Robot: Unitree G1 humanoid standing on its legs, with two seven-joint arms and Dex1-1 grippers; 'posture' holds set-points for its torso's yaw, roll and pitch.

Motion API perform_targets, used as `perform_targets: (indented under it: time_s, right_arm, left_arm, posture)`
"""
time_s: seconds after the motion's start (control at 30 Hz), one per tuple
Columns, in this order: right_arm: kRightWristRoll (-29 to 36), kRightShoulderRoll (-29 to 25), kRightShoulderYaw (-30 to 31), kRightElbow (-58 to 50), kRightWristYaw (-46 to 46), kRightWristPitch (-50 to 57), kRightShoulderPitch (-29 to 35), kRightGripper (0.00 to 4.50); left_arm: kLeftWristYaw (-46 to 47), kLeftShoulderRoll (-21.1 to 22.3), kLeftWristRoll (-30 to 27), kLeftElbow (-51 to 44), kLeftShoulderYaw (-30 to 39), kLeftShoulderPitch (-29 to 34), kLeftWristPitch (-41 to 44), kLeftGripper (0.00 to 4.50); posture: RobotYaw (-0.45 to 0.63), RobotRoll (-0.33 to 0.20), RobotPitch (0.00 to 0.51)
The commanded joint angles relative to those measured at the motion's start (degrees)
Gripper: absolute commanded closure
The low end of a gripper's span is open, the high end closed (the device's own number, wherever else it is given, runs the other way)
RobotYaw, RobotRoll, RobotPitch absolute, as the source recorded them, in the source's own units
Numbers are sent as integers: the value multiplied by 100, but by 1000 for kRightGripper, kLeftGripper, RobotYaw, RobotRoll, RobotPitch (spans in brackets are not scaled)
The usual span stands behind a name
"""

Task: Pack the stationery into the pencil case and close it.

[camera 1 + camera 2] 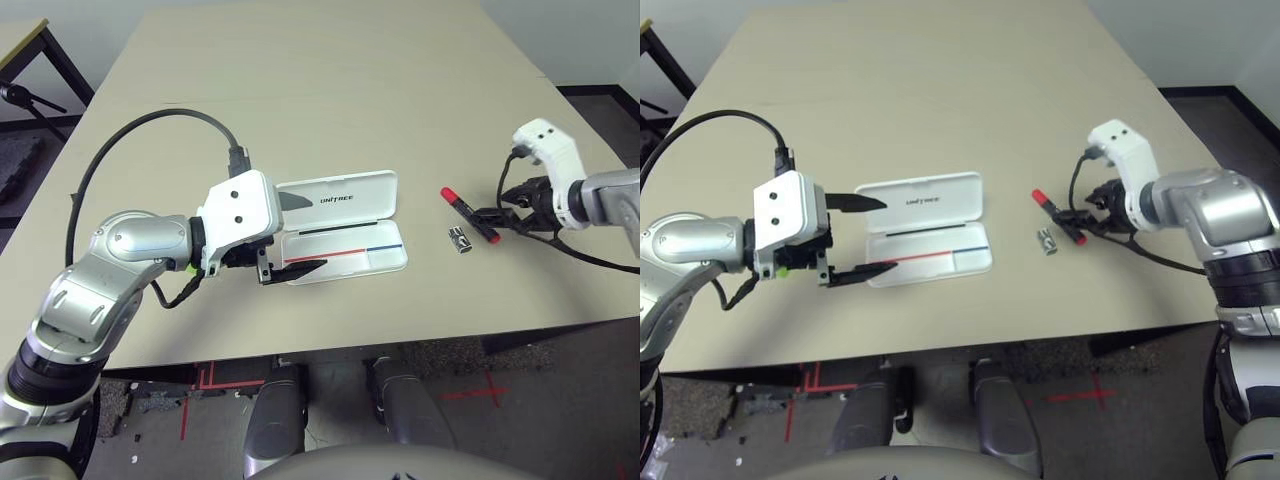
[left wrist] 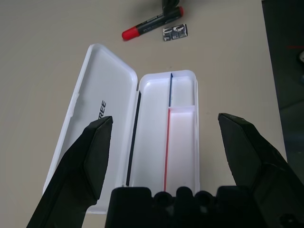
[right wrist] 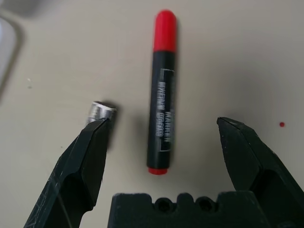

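Beige table over grey floor

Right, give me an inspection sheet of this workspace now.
Surface: beige table, bare apart from the job's things.
Job's things: white pencil case open, lid flat; red-capped marker and small dark-and-silver piece lie apart to its right.
Clutter: nothing seen.
Grippers: left tool open at the case's end; right tool open, straddling the marker.
Cables: black cable loops over the left arm.
Surroundings: red floor marks.
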Motion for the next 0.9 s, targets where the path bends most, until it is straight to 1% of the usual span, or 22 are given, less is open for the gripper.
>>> perform_targets:
  time_s: [0.03,0.2,0.37,0.57,0.77,0.87,0.9]
  right_arm:
    - [-299,176,286,555,150,-446,-210,0]
    - [-597,571,429,1278,235,-944,-460,0]
    - [-830,942,434,1815,192,-1284,-488,0]
    - [-1079,1151,385,2288,125,-1655,-476,0]
    - [-1218,1250,322,2427,162,-1633,-469,0]
    - [-1260,1250,270,2431,181,-1600,-458,595]
    - [-1274,1244,252,2427,185,-1588,-455,940]
  left_arm:
    - [93,18,-93,-173,-32,43,115,30]
    - [191,35,-134,-276,-34,64,180,30]
    - [277,50,-226,-454,-25,-47,328,30]
    - [343,87,-309,-521,-15,-106,425,30]
    - [388,96,-353,-551,-36,-172,498,30]
    - [396,105,-370,-543,-34,-182,504,0]
    - [399,106,-373,-540,-36,-183,501,0]
  posture:
    - [-16,0,144]
    - [3,0,144]
    - [20,0,144]
    - [24,0,143]
    - [23,0,144]
    - [22,0,144]
    - [22,0,144]
